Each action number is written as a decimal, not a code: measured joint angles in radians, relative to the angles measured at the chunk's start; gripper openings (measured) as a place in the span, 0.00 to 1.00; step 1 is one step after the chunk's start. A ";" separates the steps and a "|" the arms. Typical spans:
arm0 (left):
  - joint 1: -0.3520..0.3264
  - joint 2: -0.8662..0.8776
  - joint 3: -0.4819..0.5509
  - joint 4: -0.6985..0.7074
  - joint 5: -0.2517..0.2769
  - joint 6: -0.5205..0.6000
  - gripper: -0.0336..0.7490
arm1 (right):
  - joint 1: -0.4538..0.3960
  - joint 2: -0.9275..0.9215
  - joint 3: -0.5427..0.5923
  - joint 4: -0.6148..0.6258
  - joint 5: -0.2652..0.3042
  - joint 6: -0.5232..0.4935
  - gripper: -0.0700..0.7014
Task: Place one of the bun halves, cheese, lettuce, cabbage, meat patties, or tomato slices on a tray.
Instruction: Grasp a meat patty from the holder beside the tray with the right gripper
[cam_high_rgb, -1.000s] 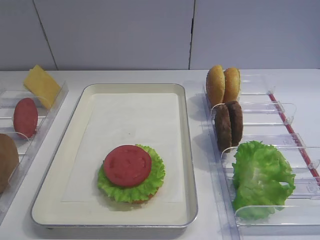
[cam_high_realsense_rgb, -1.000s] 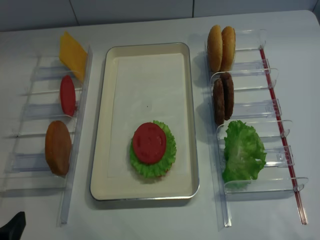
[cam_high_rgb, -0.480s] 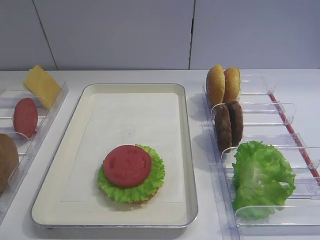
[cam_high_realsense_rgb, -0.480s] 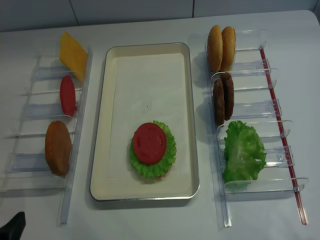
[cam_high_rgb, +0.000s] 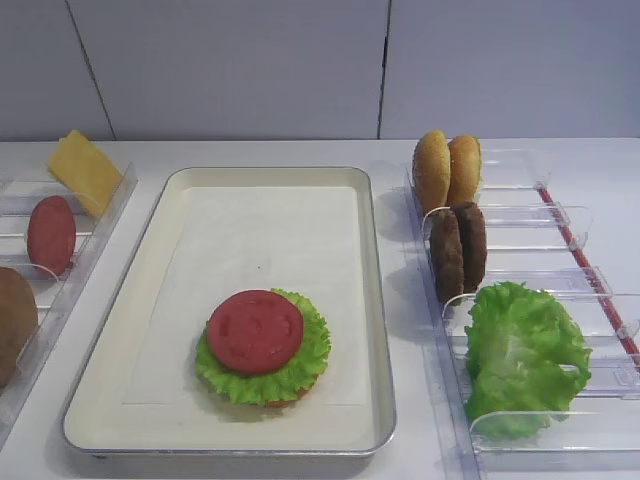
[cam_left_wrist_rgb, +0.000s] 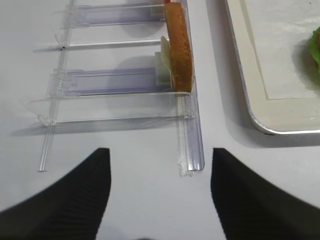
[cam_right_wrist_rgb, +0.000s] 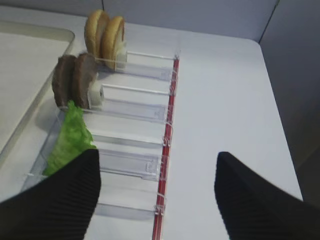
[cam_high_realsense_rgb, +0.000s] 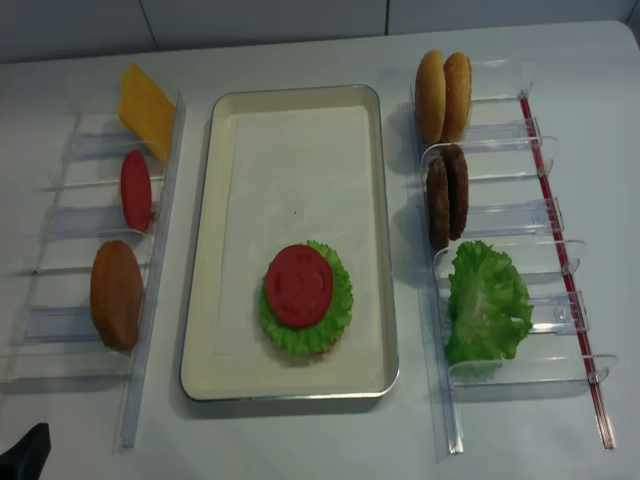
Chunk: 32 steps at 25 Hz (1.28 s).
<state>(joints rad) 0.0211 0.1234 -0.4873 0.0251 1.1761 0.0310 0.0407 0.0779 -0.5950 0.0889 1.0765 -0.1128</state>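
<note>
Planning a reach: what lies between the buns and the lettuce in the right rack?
The two patties, upright in the slot between buns and lettuce, in the overhead view.

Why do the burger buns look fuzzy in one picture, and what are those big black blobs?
Right wrist view: soft focus blurs the bun halves; the blobs are the right gripper fingers, close to the lens. Left wrist view: sharper, with the left gripper fingers dark below.

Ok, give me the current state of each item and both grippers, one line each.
tray: holds one stack
tomato slice: flat on lettuce, on the tray
meat patties: upright in the right rack
bun halves: upright in the right rack
cheese: leaning on the left rack
right gripper: open, empty
left gripper: open, empty
</note>
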 joint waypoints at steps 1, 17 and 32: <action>0.000 0.000 0.000 0.000 0.000 0.000 0.60 | 0.000 0.016 -0.022 0.017 -0.008 0.000 0.77; 0.000 0.000 0.000 0.000 0.000 0.000 0.60 | 0.053 0.601 -0.328 0.372 -0.002 -0.178 0.77; 0.000 0.000 0.006 0.000 0.000 0.000 0.59 | 0.421 1.100 -0.527 0.131 -0.029 0.096 0.77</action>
<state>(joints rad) 0.0211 0.1234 -0.4813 0.0251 1.1761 0.0305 0.4614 1.1783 -1.1218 0.2199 1.0478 -0.0167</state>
